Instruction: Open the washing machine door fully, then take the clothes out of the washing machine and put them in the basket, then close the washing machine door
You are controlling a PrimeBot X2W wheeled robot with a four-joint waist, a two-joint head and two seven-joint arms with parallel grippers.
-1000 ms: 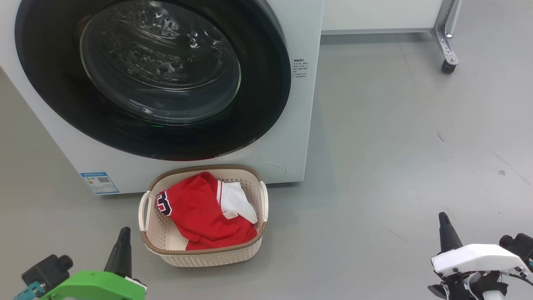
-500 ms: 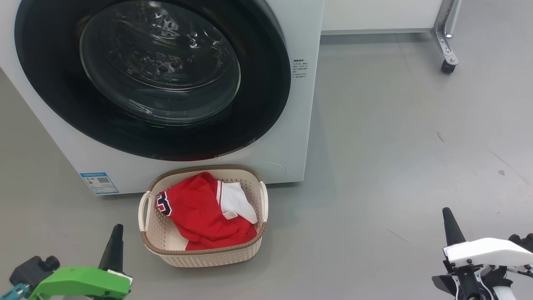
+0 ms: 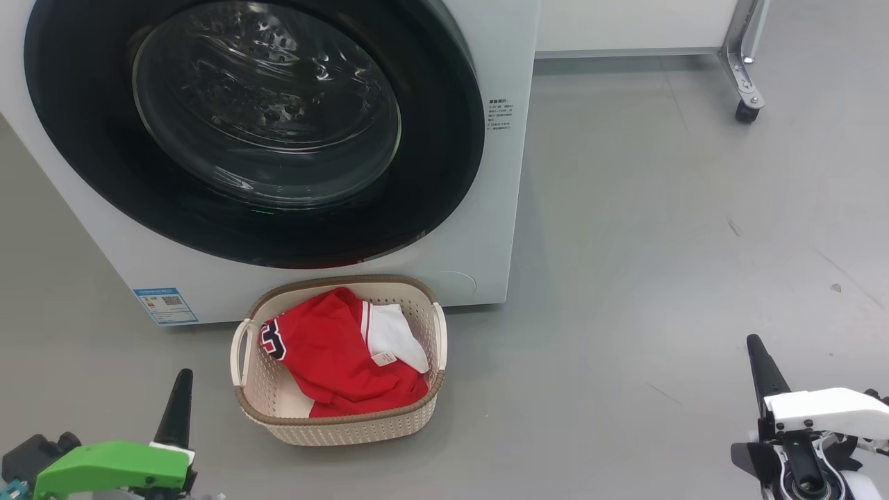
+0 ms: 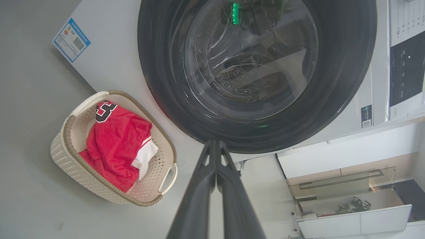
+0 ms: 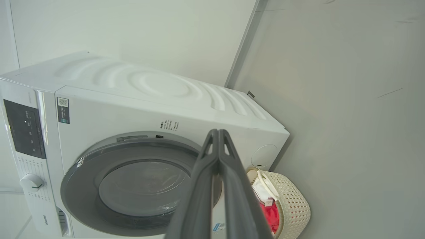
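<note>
Door (image 3: 83, 139) sits closed on washer (image 3: 489, 229). Clothes (image 3: 333, 354) are in basket (image 3: 333, 421), on the floor at door's 6 o'clock, just beside washer front. Left gripper (image 3: 182, 380) is at basket's 8 o'clock, right gripper (image 3: 757, 347) at 3 o'clock, well apart. Both clenched, fingers pressed together, holding nothing.

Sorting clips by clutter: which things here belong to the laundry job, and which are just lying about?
Job: washing machine, washing machine door, clothes, basket.
Lying about: wheeled metal leg, potted plant.
</note>
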